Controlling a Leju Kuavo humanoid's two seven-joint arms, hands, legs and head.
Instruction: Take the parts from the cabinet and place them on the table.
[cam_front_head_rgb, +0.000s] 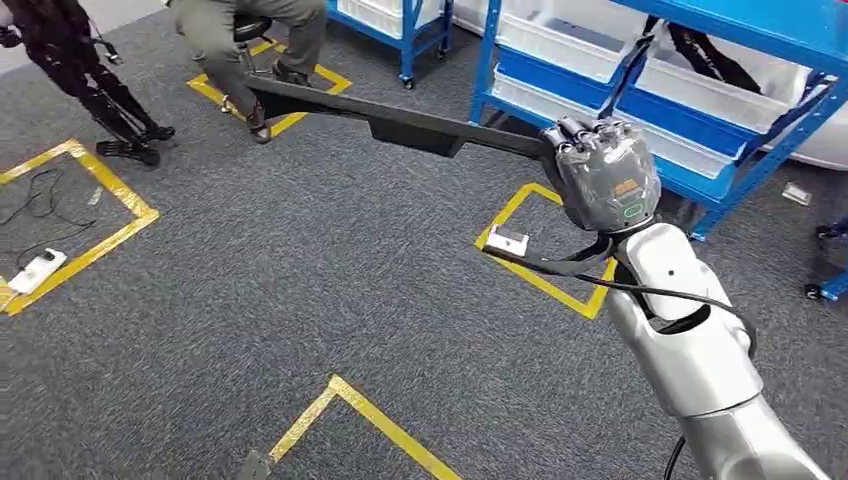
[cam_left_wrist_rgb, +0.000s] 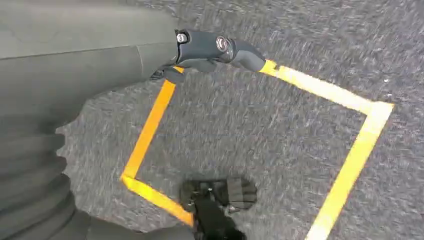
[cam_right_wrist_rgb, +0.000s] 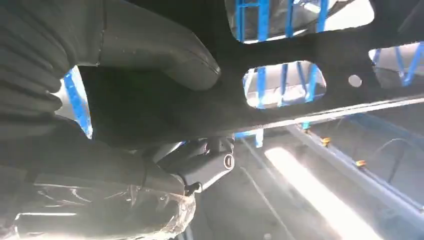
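**Right hand carries a long black part over the carpet**

The long black part (cam_front_head_rgb: 400, 120) is up in the air, gripped at one end by the right hand (cam_front_head_rgb: 600, 172). In the head view it reaches from that hand across the picture toward a seated person (cam_front_head_rgb: 250, 40), roughly level above the grey carpet (cam_front_head_rgb: 300, 290). It is a flat, thin bar with a thicker block partway along its underside. In the right wrist view the part (cam_right_wrist_rgb: 280, 100) shows cut-out openings and a small round hole, and the thick grey thumb (cam_right_wrist_rgb: 165, 55) lies against one face of it while darker fingers (cam_right_wrist_rgb: 205, 160) close in from the other side, so the hand is wrapped tightly round the bar.

The left hand (cam_left_wrist_rgb: 210, 52) hangs over the carpet in its wrist view. Its dark fingers are curled inward and nothing sits in them.

Beyond the right hand stands a blue rack (cam_front_head_rgb: 700, 110) with white trays (cam_front_head_rgb: 700, 90) on its shelves; the part is clear of it. Yellow tape squares (cam_front_head_rgb: 545, 270) mark the carpet, and a small white box (cam_front_head_rgb: 508, 240) lies on the edge of the one below the right hand. Another taped square (cam_front_head_rgb: 90, 215) on the far side has a white power strip (cam_front_head_rgb: 38, 270) and a dark cable beside it. A black humanoid robot stands near the top corner.
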